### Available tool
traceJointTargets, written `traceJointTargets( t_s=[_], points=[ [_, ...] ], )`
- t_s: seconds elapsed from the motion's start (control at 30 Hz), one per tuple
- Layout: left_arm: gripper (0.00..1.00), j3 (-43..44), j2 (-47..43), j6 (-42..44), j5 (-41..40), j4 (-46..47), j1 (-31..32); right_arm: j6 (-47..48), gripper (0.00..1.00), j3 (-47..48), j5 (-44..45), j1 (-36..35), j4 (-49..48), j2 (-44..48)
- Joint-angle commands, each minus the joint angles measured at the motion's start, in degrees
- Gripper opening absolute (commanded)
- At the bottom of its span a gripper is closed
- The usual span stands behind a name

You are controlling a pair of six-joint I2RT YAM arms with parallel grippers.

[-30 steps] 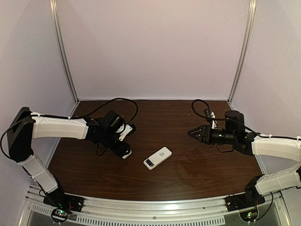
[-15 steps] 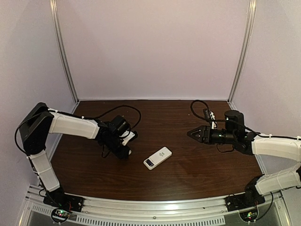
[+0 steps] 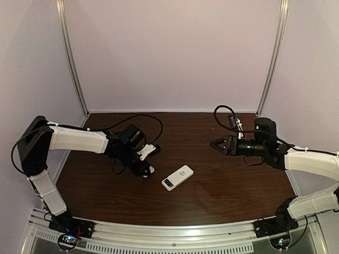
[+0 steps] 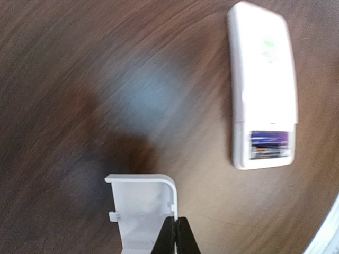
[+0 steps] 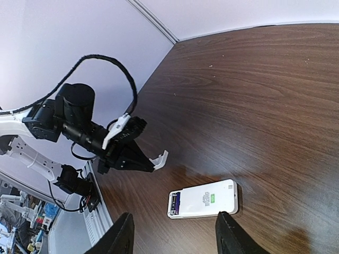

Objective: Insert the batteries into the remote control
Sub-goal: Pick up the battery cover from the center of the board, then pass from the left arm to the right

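L arm stretched right, L end effector [image 4: 175, 234] pinched tight on white cover [image 4: 140, 206]; R arm stretched left, R end effector [image 5: 174, 228] jaws apart

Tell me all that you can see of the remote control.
The remote control is a small flat white plastic slab with rounded corners and a small green mark on its upturned face. At one end its battery compartment stands open, the cover off, with purple-blue batteries seated inside. It lies flat on the dark wood-grain table, near the middle, between the two arms. Only the table touches it.
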State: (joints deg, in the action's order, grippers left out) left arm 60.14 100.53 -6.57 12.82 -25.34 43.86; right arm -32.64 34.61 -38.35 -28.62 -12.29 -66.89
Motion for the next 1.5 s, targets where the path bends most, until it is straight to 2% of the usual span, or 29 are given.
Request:
traceJointTargets(
  t_s=[0.0, 0.17, 0.4, 0.57, 0.77, 1.2, 1.47],
  points=[
    [0.00, 3.4, -10.8, 1.2, 22.9, 7.6, -0.4, 2.8, 0.53, 2.8, -4.2, -0.3, -0.4, 1.6],
    [0.00, 3.6, -18.2, -1.5, 44.3, 18.2, -0.1, 1.9, 0.52, 3.1, -8.2, -2.8, -7.4, 4.5],
    [0.00, 5.3, -22.2, -8.0, 58.5, 30.1, 2.1, 6.5, 0.51, 11.6, -13.5, -10.7, -8.9, 3.3],
    [0.00, 7.9, -22.9, -8.6, 61.0, 30.1, 4.5, 12.0, 0.51, 18.8, -15.2, -16.5, -5.5, 1.7],
    [0.00, 8.1, -23.5, -9.7, 61.5, 31.9, 5.1, 14.8, 0.47, 22.8, -16.7, -21.8, -3.7, -1.3],
    [0.00, 6.3, -22.7, -15.8, 64.5, 40.6, 7.5, 21.8, 0.44, 28.0, -15.2, -27.7, 1.7, -6.0],
    [0.00, 5.9, -22.0, -18.4, 64.8, 43.8, 7.6, 24.0, 0.36, 30.6, -14.2, -30.4, 3.0, -6.3]
  ],
)
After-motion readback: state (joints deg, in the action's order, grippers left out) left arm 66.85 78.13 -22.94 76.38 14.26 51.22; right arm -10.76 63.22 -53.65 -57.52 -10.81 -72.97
